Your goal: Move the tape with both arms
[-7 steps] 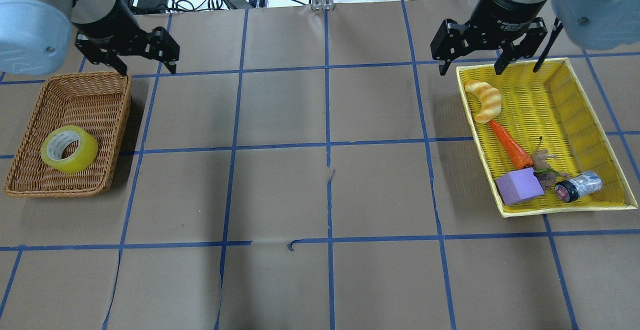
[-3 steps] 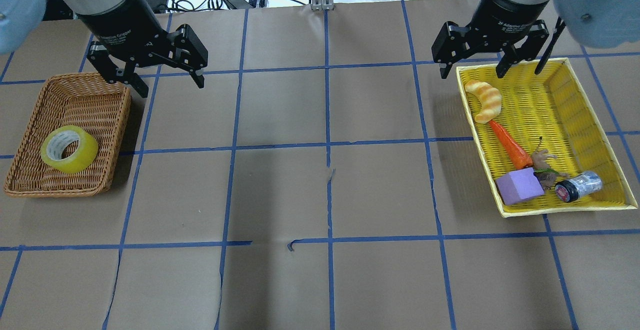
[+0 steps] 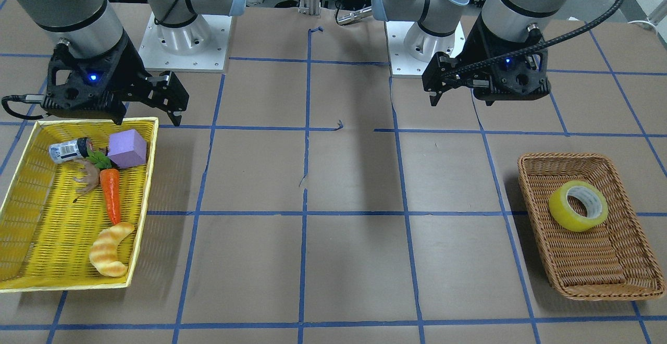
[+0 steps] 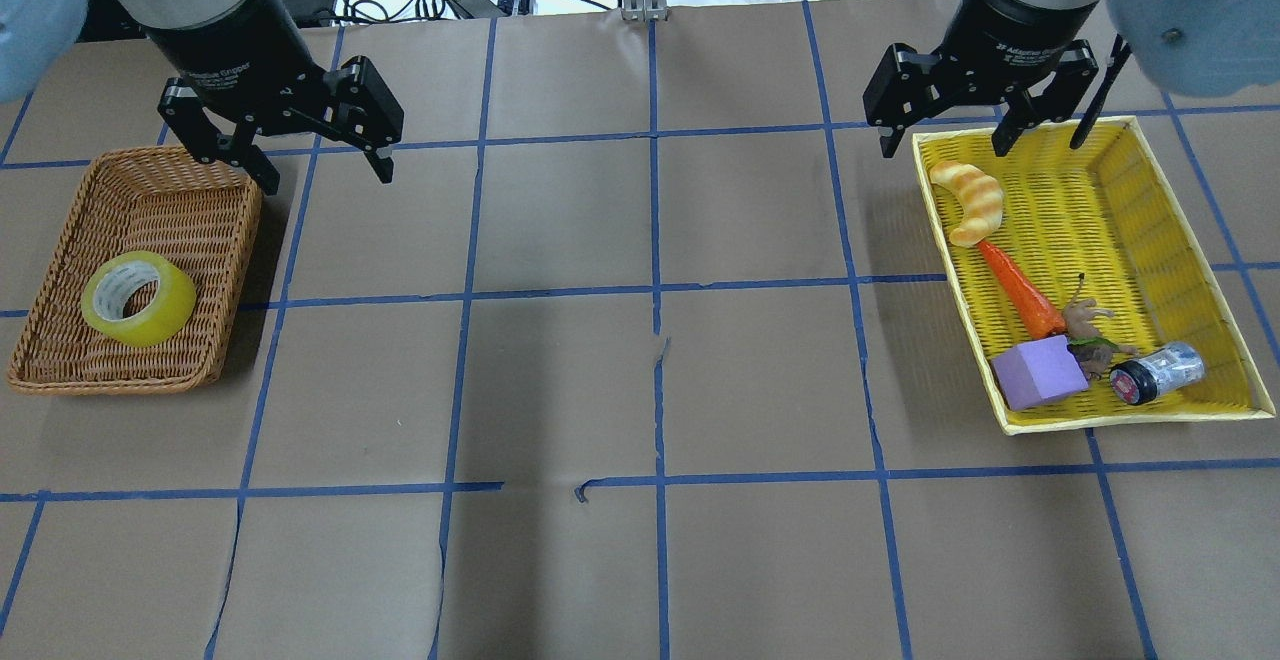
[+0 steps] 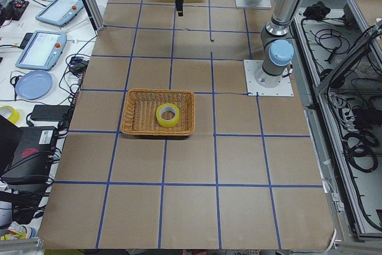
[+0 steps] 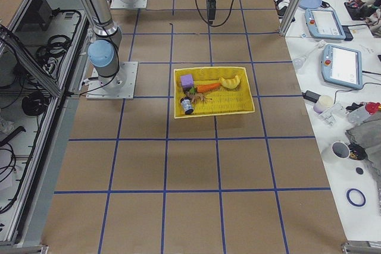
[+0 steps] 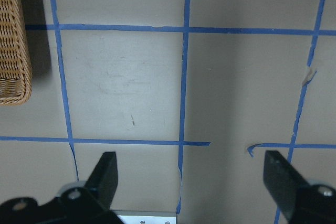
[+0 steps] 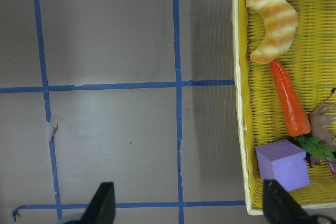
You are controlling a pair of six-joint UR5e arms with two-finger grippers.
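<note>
Holds nothing in the left hand (image 4: 327, 180), spread wide above the counter (image 4: 560, 220), just beside the far right corner of the wicker basket (image 4: 60, 365). Holds nothing in the right hand (image 4: 942, 148) either, equally wide, over the far left corner of the yellow basket (image 4: 1130, 421). Has the tape (image 4: 138, 297) lying in the wicker basket's near half, well apart from both hands.

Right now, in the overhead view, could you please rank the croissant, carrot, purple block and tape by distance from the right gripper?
1. Croissant, tray's top, by the right gripper.
2. Carrot, mid-tray.
3. Purple block, lower end.
4. Tape, far-left basket.
</note>
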